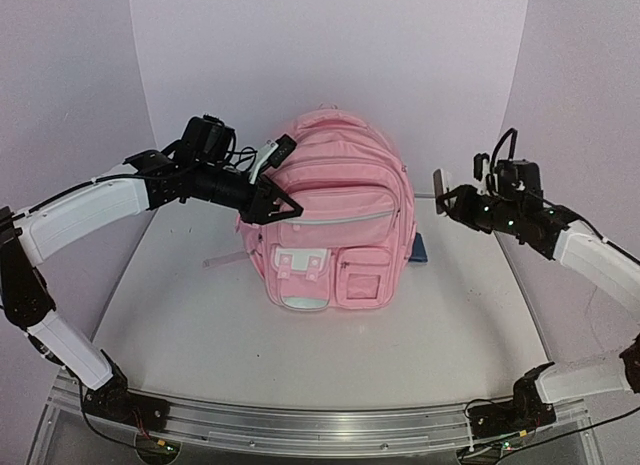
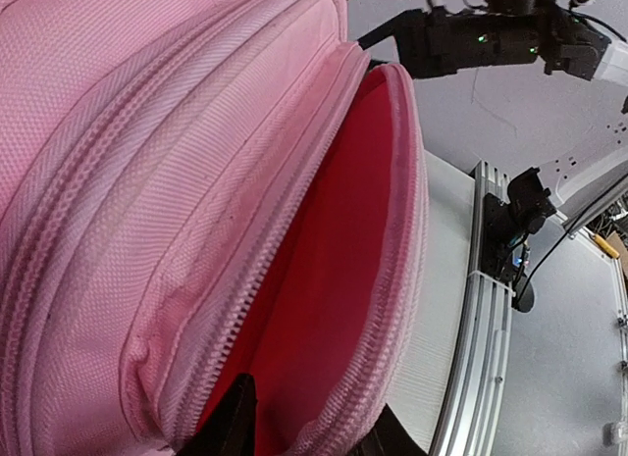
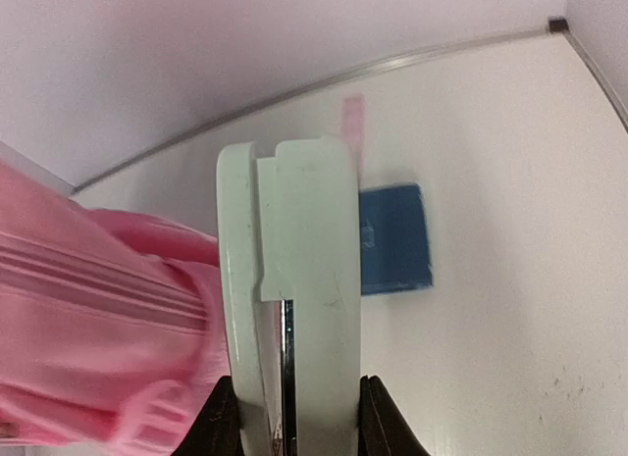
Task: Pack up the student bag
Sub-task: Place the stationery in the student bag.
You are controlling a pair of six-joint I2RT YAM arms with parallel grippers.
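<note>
Bag (image 1: 335,200) is standing upright in the middle of the desk (image 1: 190,325); looks like we're at the bit where one arm holds a pocket open and the other brings something over to drop in, at least that's my read. Left end effector (image 1: 280,209) is at the bag's upper left, nearly closed, and from the wrist view it looks pinched on the outer lip (image 2: 397,211) of a front pocket (image 2: 324,279); zip is undone and the red lining is gaping. Right end effector (image 3: 292,422) is off to the bag's right, clear of it and above the desk, clamped narrow on a pale item (image 3: 294,260) standing upright between the fingers; rounded top, seam down the middle, honestly can't tell what it is. Blue flat thing (image 3: 395,238) lies on the desk just beside the bag's right side; nothing is touching it.

Next move, I reckon: right arm has to carry the item across to the open pocket mouth on the bag's front and come in from above, lined up with the slot; left has to hold the lip pulled out or the gap flops shut; fabric's soft and the opening is narrow, so only let go once the item is well down in the lining.
</note>
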